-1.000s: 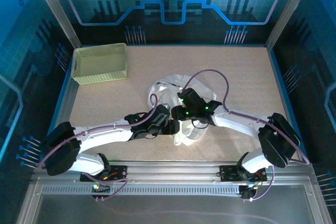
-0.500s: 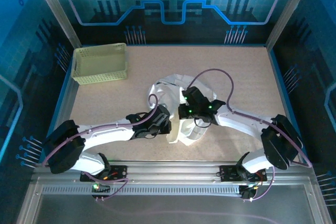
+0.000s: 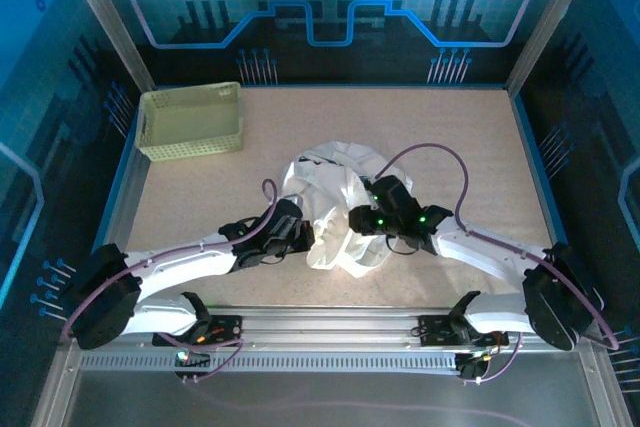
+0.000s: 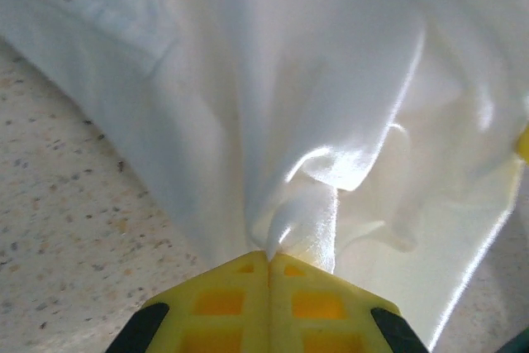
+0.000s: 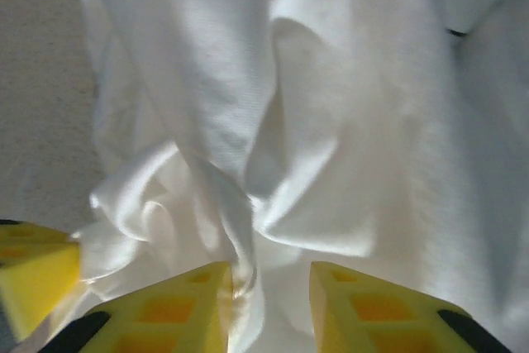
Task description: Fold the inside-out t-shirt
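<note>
The t-shirt [image 3: 330,209] lies bunched in the middle of the table [image 3: 470,137], well apart from the basket [image 3: 190,122] at the far left. The left pincer [image 4: 269,258] is pressed together on a gathered fold at the heap's near left side, with cloth fanning away from its tips. The right pincer [image 5: 271,274] faces it from the heap's right side. Its jaws are parted, and a ridge of cloth lies in the gap, seemingly unclamped. The heap runs roughly far to near between the two. Only the left arm has a hold, so spreading the shirt likely depends on the right pincer closing.
</note>
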